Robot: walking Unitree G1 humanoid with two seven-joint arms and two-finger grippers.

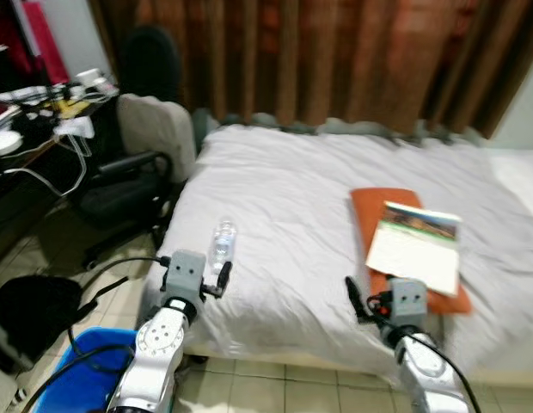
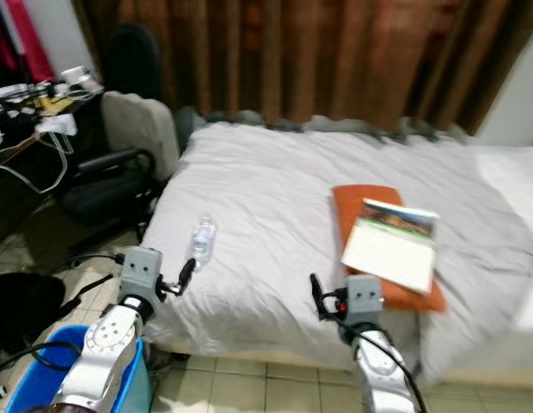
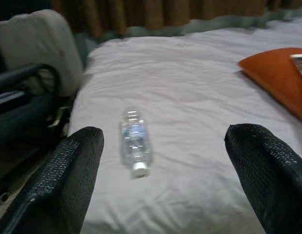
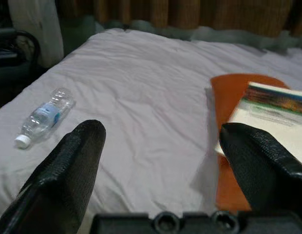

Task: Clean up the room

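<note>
A clear plastic bottle [image 1: 223,242] lies on its side on the grey-white bed sheet [image 1: 284,198], near the bed's left edge, with its white cap toward me. An orange pillow [image 1: 382,215] rests on the right half of the bed, and a large book [image 1: 417,245] lies on top of it. My left gripper [image 3: 163,141] is open at the bed's near left corner, just short of the bottle. My right gripper [image 4: 163,134] is open too, held at the near edge of the bed in front of the pillow. Nothing sits between either pair of fingers.
A black office chair [image 1: 129,185] with a beige cushion stands left of the bed, beside a cluttered desk [image 1: 34,112]. A blue bin [image 1: 86,370] and a black bag [image 1: 34,310] sit on the tiled floor at my left. Brown curtains [image 1: 335,52] hang behind the bed.
</note>
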